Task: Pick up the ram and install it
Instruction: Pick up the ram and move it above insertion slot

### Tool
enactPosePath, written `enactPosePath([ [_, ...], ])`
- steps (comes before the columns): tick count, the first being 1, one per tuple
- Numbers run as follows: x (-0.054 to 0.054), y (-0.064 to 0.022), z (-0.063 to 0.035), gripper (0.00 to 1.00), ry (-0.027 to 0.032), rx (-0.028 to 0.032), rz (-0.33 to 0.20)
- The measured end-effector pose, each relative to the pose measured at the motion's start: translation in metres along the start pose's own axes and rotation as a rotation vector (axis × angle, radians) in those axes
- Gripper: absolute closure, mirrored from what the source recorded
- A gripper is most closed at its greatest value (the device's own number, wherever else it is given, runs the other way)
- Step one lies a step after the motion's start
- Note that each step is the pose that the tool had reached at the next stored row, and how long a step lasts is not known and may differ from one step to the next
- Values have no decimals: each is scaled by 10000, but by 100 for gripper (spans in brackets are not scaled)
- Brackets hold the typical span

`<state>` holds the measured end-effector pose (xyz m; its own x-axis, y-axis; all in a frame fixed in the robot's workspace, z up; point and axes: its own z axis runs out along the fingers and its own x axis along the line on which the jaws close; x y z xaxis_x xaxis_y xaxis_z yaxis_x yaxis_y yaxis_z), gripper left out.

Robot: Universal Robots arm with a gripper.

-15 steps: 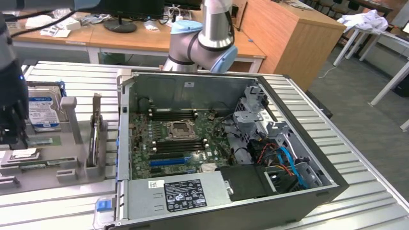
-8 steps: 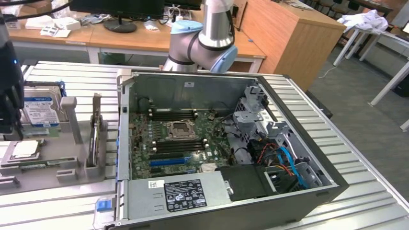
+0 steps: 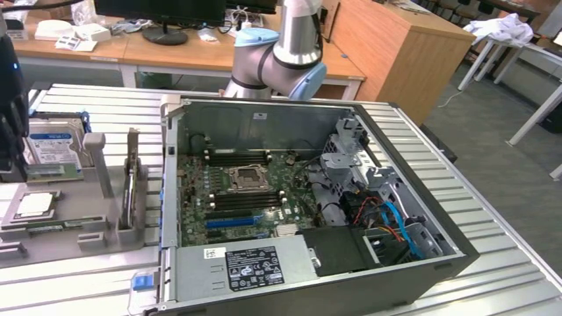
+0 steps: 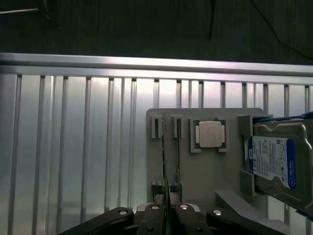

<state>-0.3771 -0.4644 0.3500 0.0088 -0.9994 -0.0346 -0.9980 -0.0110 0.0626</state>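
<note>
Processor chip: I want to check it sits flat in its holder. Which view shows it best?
The wrist view: the processor chip faces the camera squarely, all four edges visible in the grey holder. The exterior view shows it slanted, near that view's left edge.

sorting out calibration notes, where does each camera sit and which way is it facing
Exterior view: raised beside the table, looking down at the open computer case and grey holder; the arm shows behind the case.
Wrist view: on the wrist, looking straight down on the holder; the gripper shows.
Shared: the holder, processor, hard drive.
</note>
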Motion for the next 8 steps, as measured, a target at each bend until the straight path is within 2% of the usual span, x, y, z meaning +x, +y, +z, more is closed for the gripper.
enactPosePath([
  [5,-5,8,-155,86,0,-8,0],
  [8,-6,9,-177,86,-1,-9,0],
])
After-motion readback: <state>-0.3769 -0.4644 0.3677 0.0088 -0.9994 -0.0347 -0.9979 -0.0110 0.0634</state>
